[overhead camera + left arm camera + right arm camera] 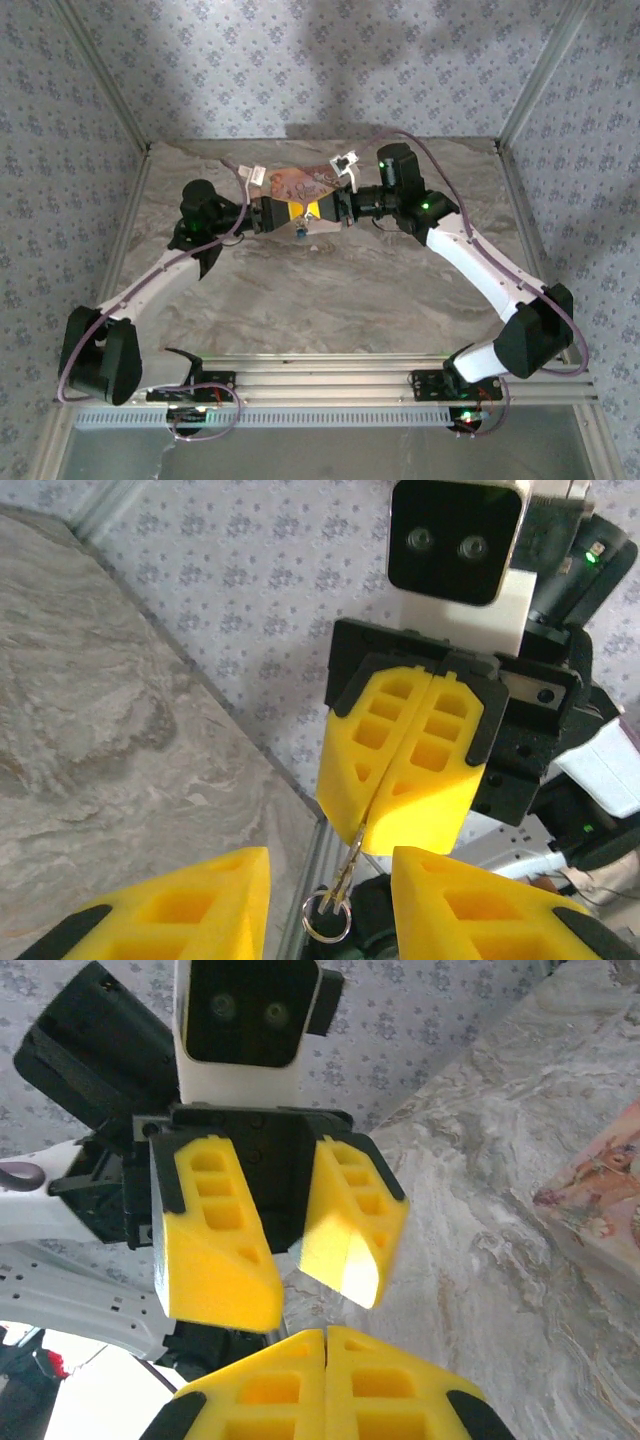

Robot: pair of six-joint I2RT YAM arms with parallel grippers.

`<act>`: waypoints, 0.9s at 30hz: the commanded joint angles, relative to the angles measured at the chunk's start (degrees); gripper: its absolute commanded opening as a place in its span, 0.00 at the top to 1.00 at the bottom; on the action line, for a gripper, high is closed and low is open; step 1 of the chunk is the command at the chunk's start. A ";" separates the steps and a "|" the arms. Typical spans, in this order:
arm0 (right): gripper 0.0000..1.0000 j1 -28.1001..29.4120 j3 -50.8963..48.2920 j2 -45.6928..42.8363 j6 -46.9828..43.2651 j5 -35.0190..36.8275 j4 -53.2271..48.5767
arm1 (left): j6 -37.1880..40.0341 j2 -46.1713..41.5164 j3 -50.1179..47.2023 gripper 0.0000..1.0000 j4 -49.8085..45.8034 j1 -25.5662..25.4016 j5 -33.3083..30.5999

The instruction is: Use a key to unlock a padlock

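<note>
Marbled tabletop [330,290] spreads under two claws meeting tip to tip. On the near side of that meeting point shows the tiny blue padlock [299,232]. The left gripper [290,1270] has its fingers apart; the right gripper [378,820] is clamped on the key [352,865], its ring [326,918] dangling. Just beyond both lies a printed pouch [300,182].

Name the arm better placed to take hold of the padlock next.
Left, probably. The left gripper is open and empty, facing the right gripper, which is shut on the key; the blue padlock is right by where they meet.
</note>
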 commanded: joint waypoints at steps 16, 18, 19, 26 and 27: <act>1.00 -1.62 -1.43 -0.59 1.93 -1.72 2.64 | -2.62 0.26 -0.78 0.89 6.55 -0.28 2.32; 1.00 -2.12 -1.33 -0.56 0.65 -0.25 0.06 | -2.53 -1.37 -1.76 0.92 6.48 1.19 1.47; 1.00 -2.34 -1.30 -0.48 0.26 0.35 -0.80 | -2.36 -2.18 -2.16 0.93 6.43 1.87 1.11; 1.00 -2.74 -1.77 -0.05 0.72 1.14 0.20 | 0.11 -4.26 -2.64 0.94 2.61 2.91 -0.13; 1.00 -2.66 -1.76 0.02 0.98 0.97 0.57 | 0.15 -4.20 -2.64 0.94 2.55 2.90 -0.38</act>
